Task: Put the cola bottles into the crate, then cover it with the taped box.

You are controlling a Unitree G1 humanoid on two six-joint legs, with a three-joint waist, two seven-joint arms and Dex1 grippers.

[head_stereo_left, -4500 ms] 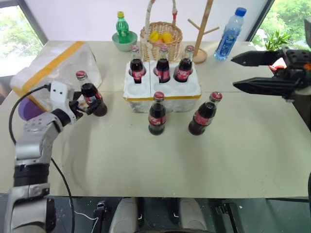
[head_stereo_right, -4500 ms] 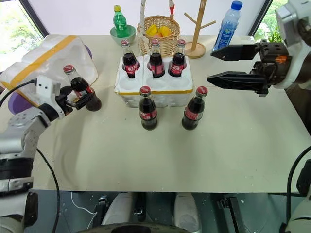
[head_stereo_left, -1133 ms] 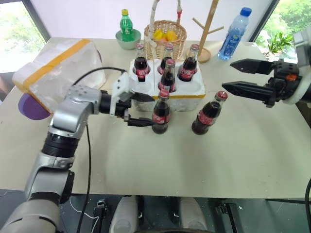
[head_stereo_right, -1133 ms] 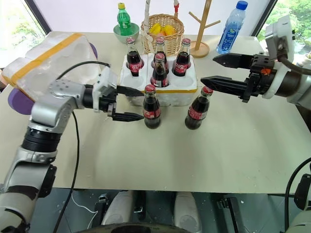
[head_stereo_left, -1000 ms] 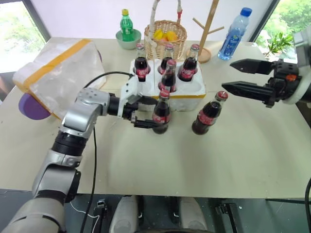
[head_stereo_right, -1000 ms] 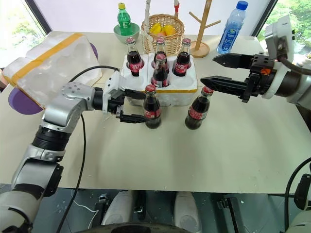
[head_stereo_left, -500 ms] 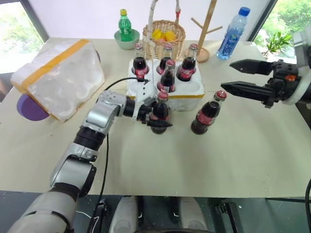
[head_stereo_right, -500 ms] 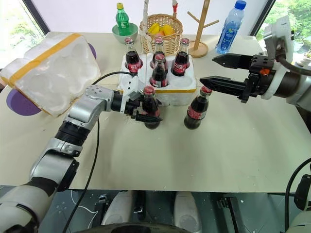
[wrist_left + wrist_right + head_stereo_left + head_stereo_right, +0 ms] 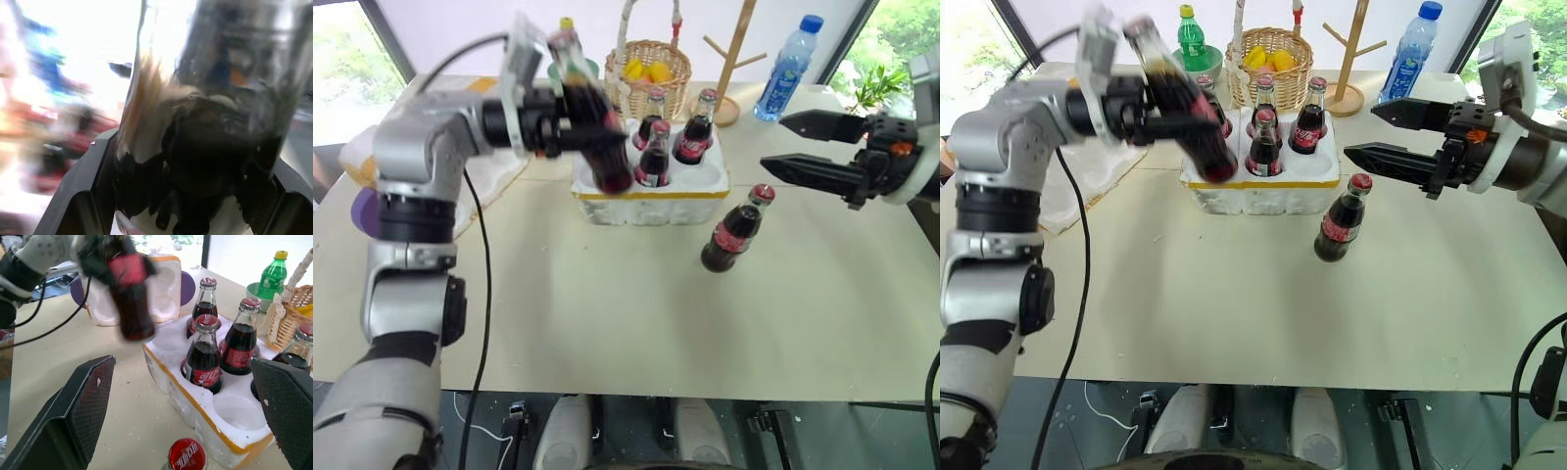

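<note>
The left claw [image 9: 1160, 113] grips a cola bottle [image 9: 1185, 108] by its body and holds it tilted in the air, cap toward the far left, its base above the crate's [image 9: 651, 199] near-left corner. The crate sits mid-bench, on the far side, with a yellow band along its near face. Four bottles stand in it: three [image 9: 697, 130] in the far row, the left one mostly hidden behind the lifted bottle, and one [image 9: 655, 157] in the near middle hole. The near-right hole [image 9: 234, 410] is vacant. A sixth bottle [image 9: 734, 230] stands on the bench [image 9: 705, 323], just near and right of the crate. The right claw [image 9: 803, 152] hangs wide open over the right side of the bench, holding nothing. The taped box [image 9: 1087, 171] lies at the far left, largely behind the left arm.
</note>
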